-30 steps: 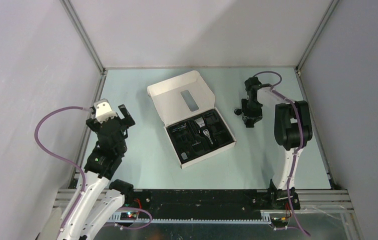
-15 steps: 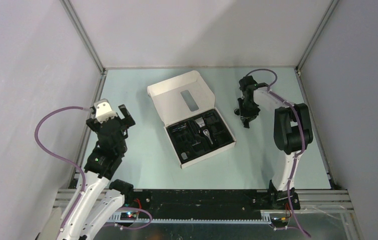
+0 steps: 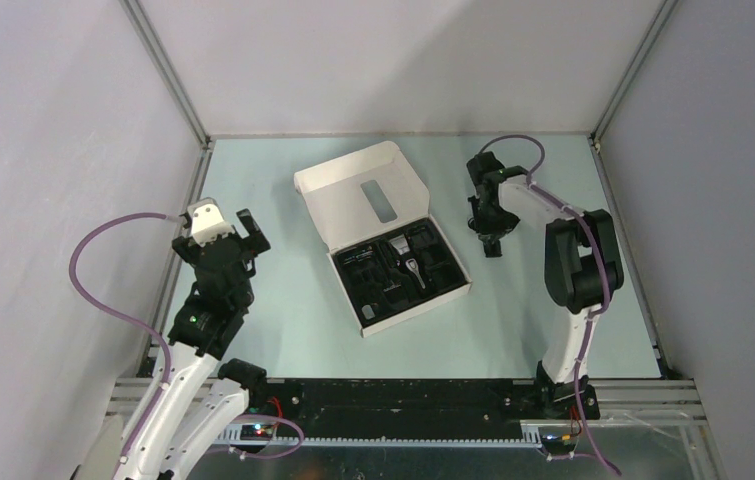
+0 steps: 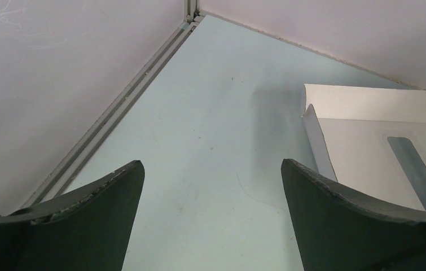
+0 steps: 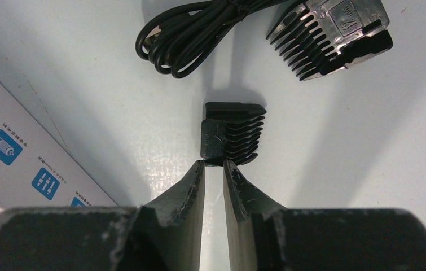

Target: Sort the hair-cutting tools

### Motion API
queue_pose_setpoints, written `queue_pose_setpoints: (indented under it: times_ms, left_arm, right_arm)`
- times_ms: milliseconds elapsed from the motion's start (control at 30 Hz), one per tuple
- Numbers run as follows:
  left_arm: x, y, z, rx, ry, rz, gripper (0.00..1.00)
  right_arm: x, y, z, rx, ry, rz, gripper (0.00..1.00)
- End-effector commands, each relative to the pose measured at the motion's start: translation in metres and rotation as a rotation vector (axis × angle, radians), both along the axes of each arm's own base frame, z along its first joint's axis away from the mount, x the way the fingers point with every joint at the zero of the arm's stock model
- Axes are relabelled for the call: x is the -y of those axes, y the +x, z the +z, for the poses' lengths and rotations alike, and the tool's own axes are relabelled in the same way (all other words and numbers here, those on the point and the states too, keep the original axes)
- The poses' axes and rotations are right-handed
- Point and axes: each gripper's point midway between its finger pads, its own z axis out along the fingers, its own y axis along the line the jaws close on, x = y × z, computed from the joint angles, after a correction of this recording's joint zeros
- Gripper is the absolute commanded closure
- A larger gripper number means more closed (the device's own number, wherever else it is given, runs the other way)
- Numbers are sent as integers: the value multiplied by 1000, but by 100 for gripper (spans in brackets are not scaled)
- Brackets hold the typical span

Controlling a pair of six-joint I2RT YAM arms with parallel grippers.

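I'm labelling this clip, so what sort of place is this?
Probably a robot lab test cell: left arm and right arm bolted at a pale green table, plain white walls on metal frame rails.

Table (image 4: 216, 130): pale, matt, smooth, with faint scuffs.
Rail (image 4: 159, 51) at its edge: bare metal, dull brushed look.
Box (image 4: 363, 135): white card, matt. Its window (image 4: 416, 169) looks like clear glossy film.
Tray (image 3: 450, 280): black plastic, low sheen.
Clipper (image 3: 410, 266): the silvery part glints like metal.
Small comb (image 5: 233, 135): black plastic, matt, a few fine scratches.
Big comb (image 5: 334, 34), at 1 o'clock of it: black teeth, back of clear glossy plastic.
Cable (image 5: 188, 39), at 11 o'clock: black, smooth, rubbery sheen.
Right fingers (image 5: 193, 189) and left fingers (image 4: 97, 197): dark matt pads, rough and chipped along the edges.
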Motion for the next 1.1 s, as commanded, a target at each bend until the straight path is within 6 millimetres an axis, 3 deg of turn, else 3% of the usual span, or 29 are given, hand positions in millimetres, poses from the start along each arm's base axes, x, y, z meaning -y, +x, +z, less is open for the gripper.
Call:
queue_pose_setpoints:
  times_ms: [0,167,567,1067]
  left_arm:
    - [0,0,11,36,-1,1,2]
    - [-1,0,11,38,-1,2,2]
    - [0,0,11,36,0,1,2]
    - [0,0,10,35,0,0,2]
  right_arm:
    - [3,0,17,49,-56,7,75]
    - [-3,2,16,68,-76,-1,67]
    - [-11,7,-8,124,-323,8,69]
    - [-2,5,-37,80,-428,17,71]
